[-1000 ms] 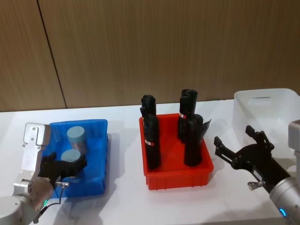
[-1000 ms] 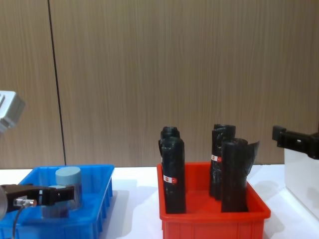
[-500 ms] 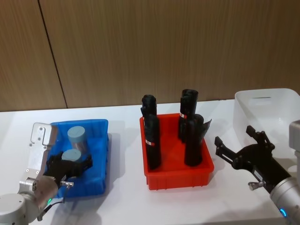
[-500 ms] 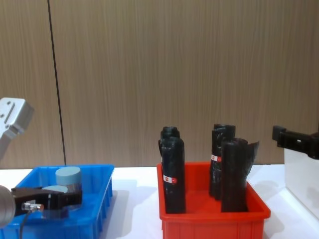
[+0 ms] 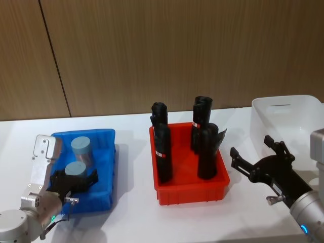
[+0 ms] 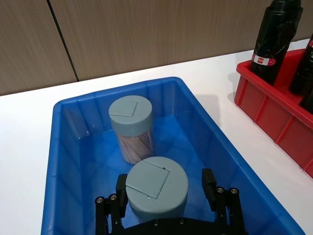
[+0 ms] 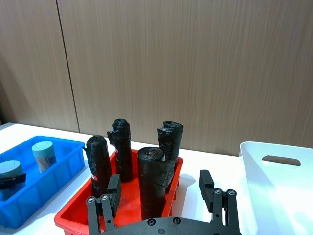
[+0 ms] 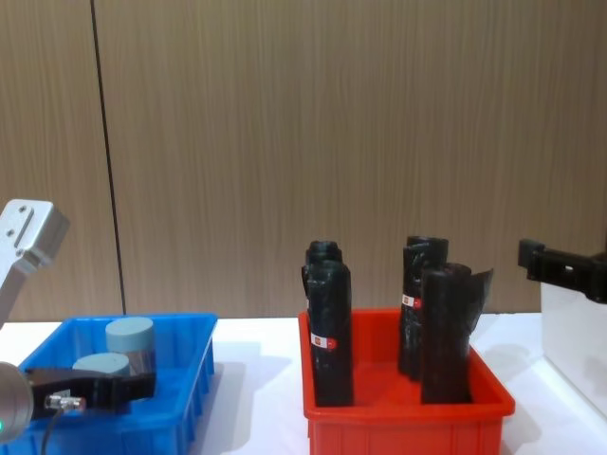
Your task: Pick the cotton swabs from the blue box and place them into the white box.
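Two cotton swabs jars stand in the blue box [image 5: 109, 134] on my left. My left gripper [image 5: 76, 179] is low inside the box, open, with one finger on each side of the near jar [image 6: 156, 188]. In the left wrist view a strip of blue floor shows between that jar and one finger [image 6: 209, 182]. The far jar [image 6: 131, 122] stands free behind it. The white box [image 5: 288, 101] sits at the far right. My right gripper [image 5: 251, 149] hovers open and empty between the red bin and the white box.
A red bin [image 5: 192, 190] holding several tall black rolls [image 5: 163, 147] stands mid-table between the two boxes. White tabletop lies bare in front of the bins. A wooden wall closes off the back.
My left gripper has moved down so its fingers now straddle the near jar, and the wrist has shifted slightly right. The jars and the right arm have not moved.
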{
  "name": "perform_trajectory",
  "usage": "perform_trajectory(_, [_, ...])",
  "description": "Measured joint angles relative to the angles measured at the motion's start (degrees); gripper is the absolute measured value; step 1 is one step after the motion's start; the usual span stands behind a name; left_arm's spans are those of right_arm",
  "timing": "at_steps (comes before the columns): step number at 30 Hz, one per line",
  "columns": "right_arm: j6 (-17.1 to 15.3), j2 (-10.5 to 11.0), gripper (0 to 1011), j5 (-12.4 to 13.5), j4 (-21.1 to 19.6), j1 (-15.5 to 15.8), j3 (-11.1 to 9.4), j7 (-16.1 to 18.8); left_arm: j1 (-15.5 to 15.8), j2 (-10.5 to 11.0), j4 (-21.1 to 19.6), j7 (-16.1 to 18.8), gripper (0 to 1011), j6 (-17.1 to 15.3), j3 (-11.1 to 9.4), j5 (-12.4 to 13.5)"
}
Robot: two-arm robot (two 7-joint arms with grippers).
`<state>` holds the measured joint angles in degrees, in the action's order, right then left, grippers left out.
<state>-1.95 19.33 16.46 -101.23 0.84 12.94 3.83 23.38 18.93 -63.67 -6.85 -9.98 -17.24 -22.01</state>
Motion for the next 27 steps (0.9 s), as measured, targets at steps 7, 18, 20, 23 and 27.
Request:
perform_trajectory(7, [0.00, 0.00, 1002, 0.00, 0.00, 0.00, 0.00, 0.00, 0.21, -0.11, 0.42, 0.22, 791, 0.39, 0.05, 0.85])
perform_trajectory(18, [0.00, 0.00, 1002, 0.00, 0.00, 0.00, 0.00, 0.00, -0.27, 0.26, -1.76, 0.48, 668, 2.06, 0.07, 3.78])
perform_trajectory(20, [0.00, 0.00, 1002, 0.00, 0.00, 0.00, 0.00, 0.00, -0.49, 0.40, -2.73, 0.50, 668, 2.24, 0.07, 4.41])
perform_trajectory(23, [0.00, 0.00, 1002, 0.00, 0.00, 0.00, 0.00, 0.00, -0.95, 0.69, -4.77, 0.51, 666, 2.30, 0.08, 5.17])
perform_trajectory(27, [0.00, 0.00, 1002, 0.00, 0.00, 0.00, 0.00, 0.00, -1.44, 1.06, -7.38, 0.27, 668, 2.24, 0.17, 5.64])
